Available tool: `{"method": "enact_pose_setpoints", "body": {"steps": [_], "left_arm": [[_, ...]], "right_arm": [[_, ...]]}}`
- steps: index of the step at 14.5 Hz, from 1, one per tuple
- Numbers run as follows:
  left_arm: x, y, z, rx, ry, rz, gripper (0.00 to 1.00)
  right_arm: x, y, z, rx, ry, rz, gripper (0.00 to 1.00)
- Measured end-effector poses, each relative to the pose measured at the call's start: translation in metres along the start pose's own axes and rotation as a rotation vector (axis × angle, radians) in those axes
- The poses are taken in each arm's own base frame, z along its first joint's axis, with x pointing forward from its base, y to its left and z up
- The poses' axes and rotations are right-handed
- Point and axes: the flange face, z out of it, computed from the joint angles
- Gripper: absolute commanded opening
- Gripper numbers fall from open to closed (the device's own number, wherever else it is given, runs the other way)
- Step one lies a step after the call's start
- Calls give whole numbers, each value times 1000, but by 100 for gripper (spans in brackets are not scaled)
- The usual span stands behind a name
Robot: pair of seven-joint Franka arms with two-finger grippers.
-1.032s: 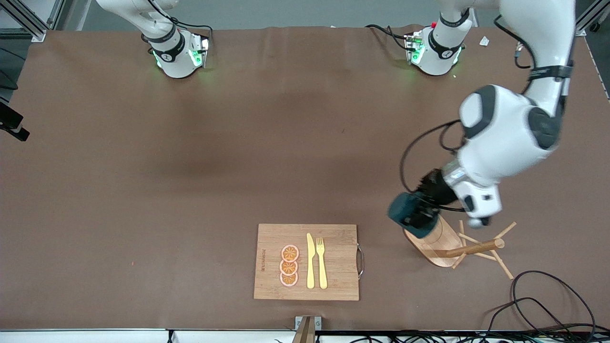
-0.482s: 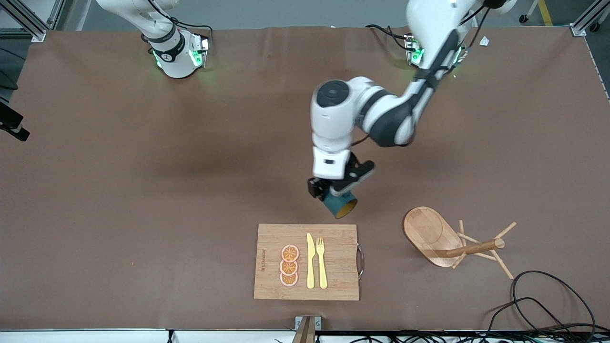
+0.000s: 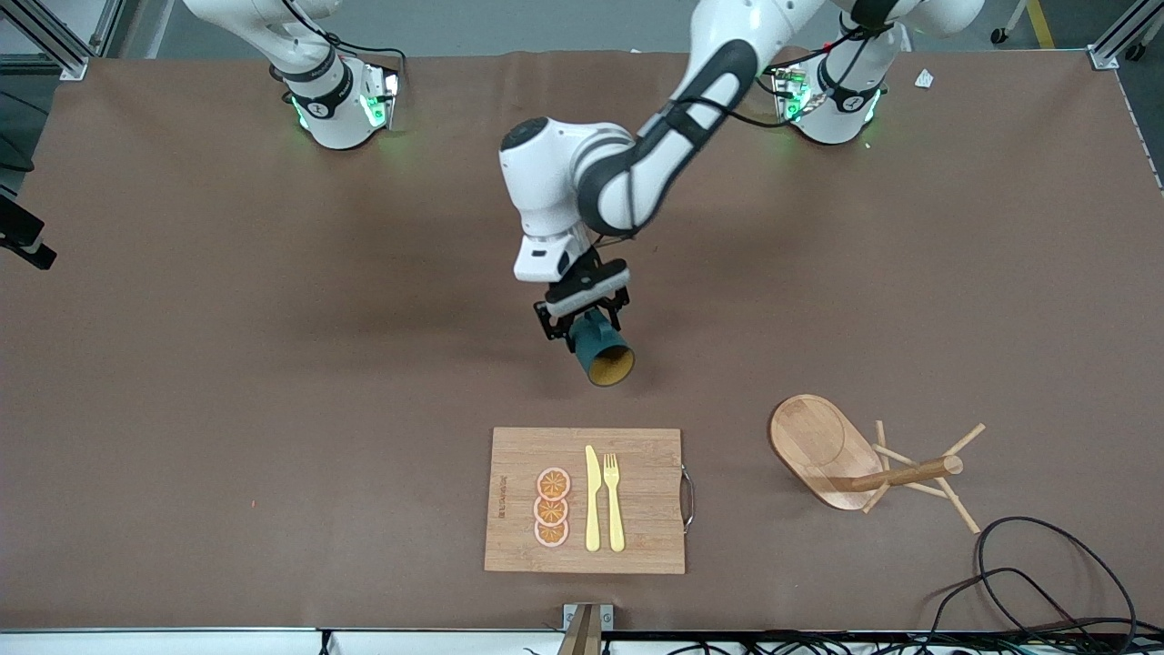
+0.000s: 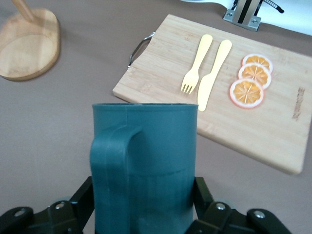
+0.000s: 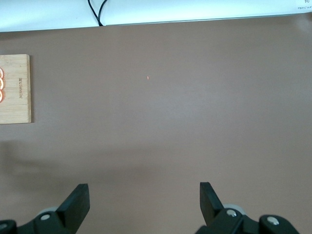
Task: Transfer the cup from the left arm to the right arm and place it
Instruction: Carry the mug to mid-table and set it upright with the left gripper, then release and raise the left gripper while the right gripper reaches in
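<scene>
My left gripper [image 3: 587,320] is shut on the dark teal cup [image 3: 602,350] and holds it in the air over the bare brown table, above the stretch between the table's middle and the wooden cutting board [image 3: 641,496]. The cup lies tilted, its mustard-yellow mouth toward the front camera. In the left wrist view the cup [image 4: 144,161] fills the middle, handle showing, with a finger [image 4: 84,197] on each side. My right gripper [image 5: 144,195] is open and empty over bare table; only the right arm's base [image 3: 332,100] and a black part of its gripper show in the front view.
The cutting board carries three orange slices [image 3: 552,508], a yellow knife [image 3: 592,498] and fork [image 3: 614,500]. A wooden mug tree [image 3: 855,459] lies toward the left arm's end, near black cables [image 3: 1046,573]. The board also shows in the left wrist view [image 4: 273,117].
My left arm swung the cup from the mug tree across to the table's middle, then a little farther toward the right arm's end and away from the board.
</scene>
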Motion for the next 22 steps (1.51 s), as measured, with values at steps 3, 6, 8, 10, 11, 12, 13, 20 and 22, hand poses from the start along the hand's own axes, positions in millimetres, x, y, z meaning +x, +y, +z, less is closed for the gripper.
{"method": "enact_pose_setpoints", "body": {"steps": [3,6,8,10,11,12,13,20,22], "left_arm": [[-74,2,27,-28,214,18,66],[-127,-1,57,-92,372,40,66],[-145,-3,68,-131,456,75,77],[-161,-7,79,-145,521,111,88],[-168,-9,82,-145,548,126,97],[-176,-10,83,-144,560,139,100],[-185,-13,84,-143,562,152,100],[-255,-25,30,-58,387,67,100],[-262,-26,-3,-19,334,20,100]], "right_arm": [[0,0,0,0,0,0,100],[0,0,0,0,0,0,100],[0,0,0,0,0,0,100],[0,0,0,0,0,0,100],[0,0,0,0,0,0,100],[0,0,0,0,0,0,100],[0,0,0,0,0,0,100],[9,-23,26,7,-50,-40,100],[6,-47,38,12,-99,-47,100]]}}
